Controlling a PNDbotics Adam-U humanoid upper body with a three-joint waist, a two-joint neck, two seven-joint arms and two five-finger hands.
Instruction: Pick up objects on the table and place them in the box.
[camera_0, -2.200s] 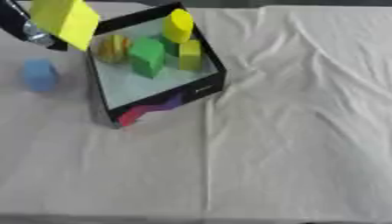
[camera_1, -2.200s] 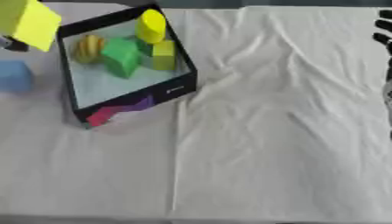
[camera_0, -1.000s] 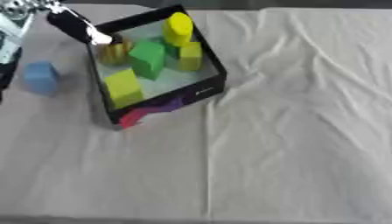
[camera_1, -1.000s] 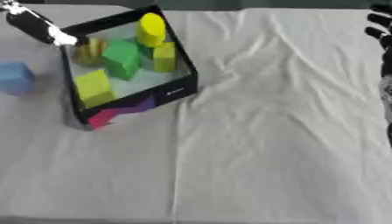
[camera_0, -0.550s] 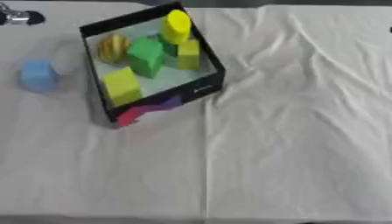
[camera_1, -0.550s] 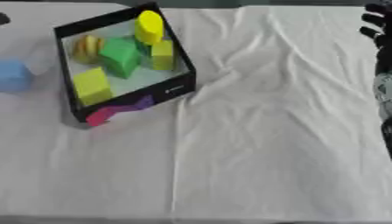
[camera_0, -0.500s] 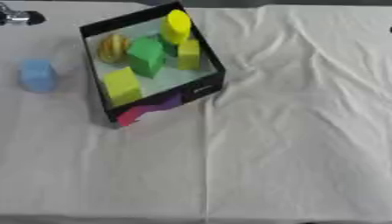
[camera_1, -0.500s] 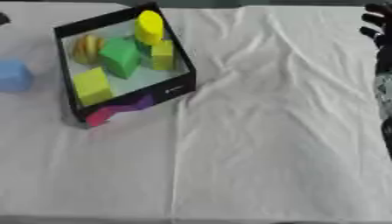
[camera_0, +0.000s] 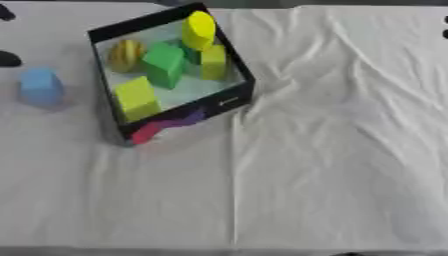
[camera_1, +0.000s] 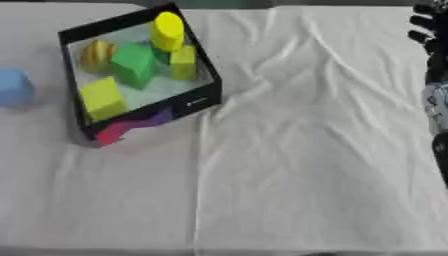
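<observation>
A black box (camera_0: 224, 102) with a pink and purple patch on its front wall stands askew at the upper left of the white cloth. In it lie a yellow cylinder (camera_0: 199, 29), a striped orange ball (camera_0: 127, 54), a green cube (camera_0: 164, 64), a small yellow-green block (camera_0: 213, 62) and a yellow-green cube (camera_0: 137, 97). A blue block (camera_0: 41, 87) stands on the cloth to the left of the box. Only dark bits of my left hand (camera_0: 7, 59) show at the left edge, above the blue block. My right hand (camera_1: 427, 27) stays at the far right edge, fingers relaxed, holding nothing.
The wrinkled white cloth (camera_0: 332, 150) covers the whole table, with broad bare room to the right of the box and in front of it. My right arm's silver joints (camera_1: 435, 97) run down the right edge.
My left hand held the yellow-green cube above the box, let it go inside, and drew back to the left edge. The cube now lies in the box's front corner. The right hand moved a little to the left.
</observation>
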